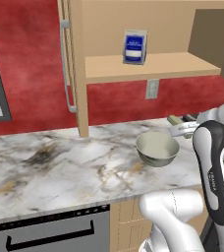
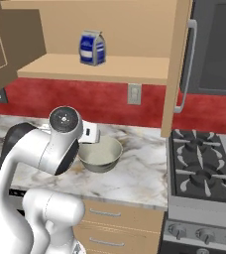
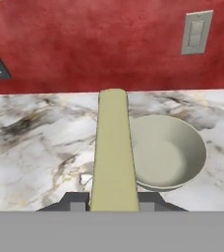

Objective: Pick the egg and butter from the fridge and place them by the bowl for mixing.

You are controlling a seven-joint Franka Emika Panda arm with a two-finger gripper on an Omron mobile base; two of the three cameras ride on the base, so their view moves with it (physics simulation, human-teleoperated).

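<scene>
Meanwhile, the claw point(image 3: 113, 203) was clenched on the pale yellow elongated stick of butter point(image 3: 113, 152), which ran up the middle of the hand view from the dark fingertips point(image 3: 74, 202) at the bottom. Just right of the stick, the round pale grey-green glossy bowl point(image 3: 170, 152) sat on the white marble-veined counter point(image 3: 35, 147). In the left base view the bowl point(image 1: 157, 148) sat right of centre, with the stick's end point(image 1: 173, 120) showing at its upper right. A blue-and-white carton point(image 1: 134, 47) stood on the tan wooden shelf point(image 1: 153, 66) near the top.
</scene>
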